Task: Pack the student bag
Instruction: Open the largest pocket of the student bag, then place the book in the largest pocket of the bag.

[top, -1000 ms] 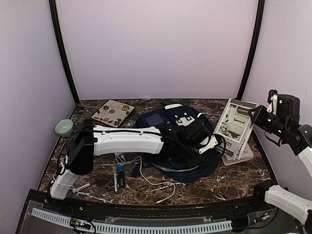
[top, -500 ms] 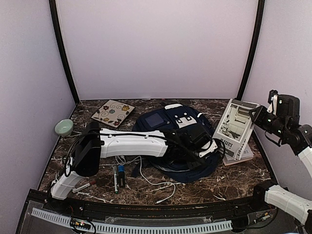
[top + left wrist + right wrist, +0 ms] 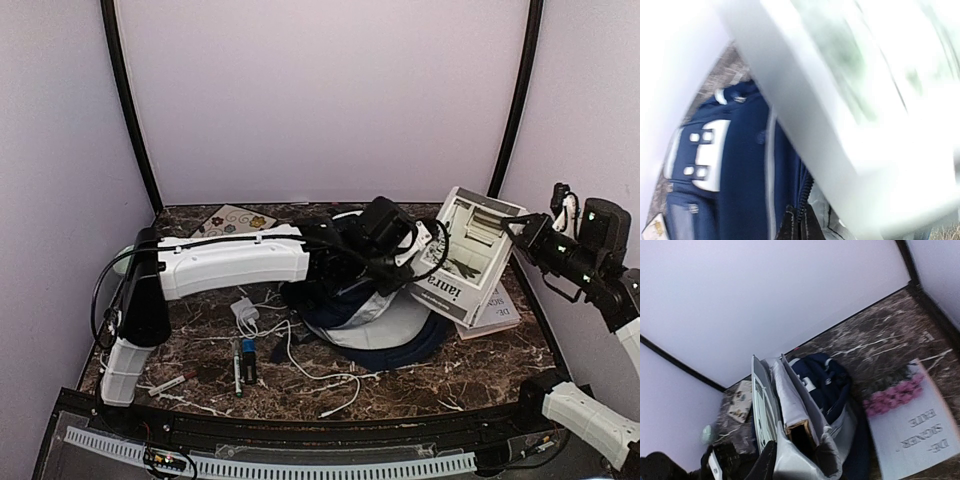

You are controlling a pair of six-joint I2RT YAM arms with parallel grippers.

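In the overhead view the left gripper (image 3: 368, 252) is reaching across from the left side and is clamped tight on the upper edge of the student bag (image 3: 395, 345), which is lying in the middle of the table (image 3: 470, 365). It is holding that edge up so the pale lining shows and the mouth gapes toward the right. The right gripper (image 3: 522, 236) is gripping a white book (image 3: 460, 260) by its far edge, tilting it with its lower corner just over the opening, probably so it can slide in. A flat book (image 3: 500, 308) is lying beneath it, while markers (image 3: 241, 365), a white cable (image 3: 300, 362) and a patterned notebook (image 3: 235, 217) are lying loose on the left, apparently waiting to be packed. In the left wrist view the left gripper (image 3: 799, 227) is pinching the fabric beside the zipper of the student bag (image 3: 740, 185), a sensible hold for spreading the mouth. The white book (image 3: 855, 100) is looming blurred at upper right. In the right wrist view the right gripper (image 3: 797, 460) is straddling the white book (image 3: 772, 415), seen edge-on and held between the fingers. The student bag (image 3: 822, 377) is sitting just beyond it and the flat book (image 3: 912, 430) is lying at the right.
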